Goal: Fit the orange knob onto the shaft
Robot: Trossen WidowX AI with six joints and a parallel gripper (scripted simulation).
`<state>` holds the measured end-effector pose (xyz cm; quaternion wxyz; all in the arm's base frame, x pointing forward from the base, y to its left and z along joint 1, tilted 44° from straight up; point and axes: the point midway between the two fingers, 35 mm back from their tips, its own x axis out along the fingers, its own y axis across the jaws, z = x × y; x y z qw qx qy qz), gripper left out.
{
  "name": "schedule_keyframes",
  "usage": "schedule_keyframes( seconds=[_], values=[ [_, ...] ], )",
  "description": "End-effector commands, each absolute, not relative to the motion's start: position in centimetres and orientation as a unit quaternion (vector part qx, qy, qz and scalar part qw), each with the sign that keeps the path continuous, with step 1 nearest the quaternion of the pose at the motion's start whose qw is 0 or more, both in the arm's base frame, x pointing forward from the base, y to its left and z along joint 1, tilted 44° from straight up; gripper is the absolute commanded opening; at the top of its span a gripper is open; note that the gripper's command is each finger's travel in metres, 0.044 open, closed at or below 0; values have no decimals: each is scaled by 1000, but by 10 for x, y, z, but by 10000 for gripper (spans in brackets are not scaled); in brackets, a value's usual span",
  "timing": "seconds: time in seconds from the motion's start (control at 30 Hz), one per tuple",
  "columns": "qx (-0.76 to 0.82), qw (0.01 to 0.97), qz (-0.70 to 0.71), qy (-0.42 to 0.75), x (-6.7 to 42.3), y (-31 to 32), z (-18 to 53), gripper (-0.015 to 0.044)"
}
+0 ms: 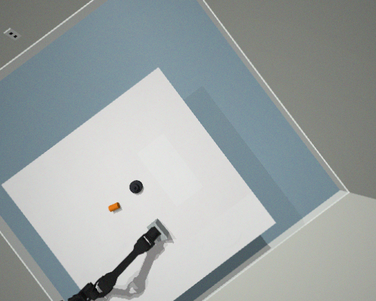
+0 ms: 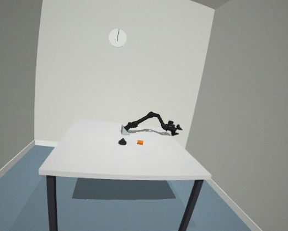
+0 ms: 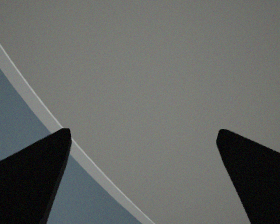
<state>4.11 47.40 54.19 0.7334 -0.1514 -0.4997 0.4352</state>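
Observation:
The orange knob [image 1: 114,207] [image 2: 139,142] lies on its side on the white table [image 1: 96,144] [image 2: 101,163]. The dark round pedestal [image 1: 135,186] [image 2: 122,142] with its short shaft stands a short way from the knob, apart from it. My gripper [image 2: 177,130] [image 3: 147,136] is open and empty. It is stretched out from the arm's base, far from both objects, at the table's edge near the wall. In the top view it is at the bottom edge of the picture. The wrist view shows only wall, baseboard and floor between the two dark fingers.
The arm's grey base mount [image 1: 161,226] [image 2: 124,130] sits on the table close to the pedestal. Walls stand close behind and beside the table. A round clock [image 2: 117,37] hangs on the back wall.

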Motion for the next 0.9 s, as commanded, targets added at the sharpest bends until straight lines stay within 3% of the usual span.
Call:
schedule_keyframes(
  seconds=[0.0, 0.27, 0.53, 0.87],
  values=[
    [-169, 759, 451, -439, 111, 463, 526, 440],
    [-174, 827, 479, -236, 249, 415, 457, 440],
    [-99, 886, 452, 18, 355, 333, 362, 440],
    [147, 862, 310, 373, 405, 211, 228, 440]
  ],
)
